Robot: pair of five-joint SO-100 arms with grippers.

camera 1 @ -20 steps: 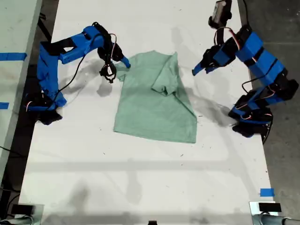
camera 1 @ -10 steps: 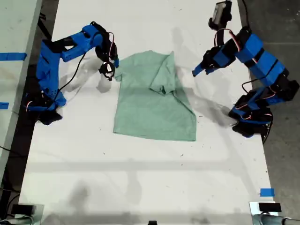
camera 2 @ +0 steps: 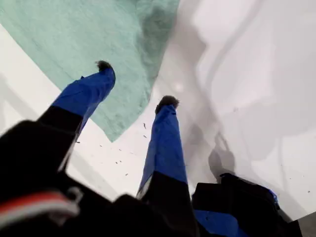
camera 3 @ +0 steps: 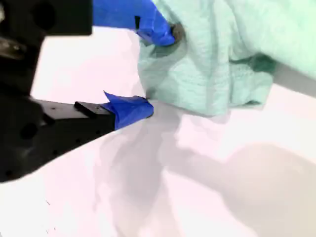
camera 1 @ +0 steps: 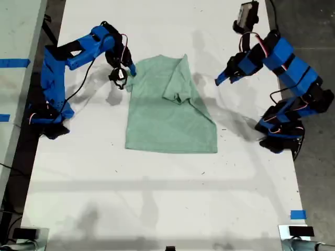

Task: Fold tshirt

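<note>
The pale mint-green tshirt [camera 1: 167, 120] lies flat mid-table, one sleeve folded over onto its body. In the exterior view's left, my second gripper [camera 1: 131, 70] is at the shirt's upper left shoulder. The second wrist view shows that gripper [camera 3: 158, 69] closing at the edge of the tshirt [camera 3: 222, 49], its blue fingertips still apart. My first gripper [camera 1: 219, 79] hangs raised off the shirt's upper right side in the exterior view. In the first wrist view it [camera 2: 136, 84] is open above a corner of the tshirt [camera 2: 74, 34], holding nothing.
The white table [camera 1: 157, 198] has bare surface in front of the shirt. A blue tape mark [camera 1: 298, 214] sits near the exterior view's lower right corner. A second table with blue tape [camera 1: 13, 63] runs along the exterior view's left. Dark floor borders the exterior view's right.
My second gripper has drawn back toward the exterior view's left, and the shirt's upper part and folded sleeve shifted that way with it. The first arm has stayed still.
</note>
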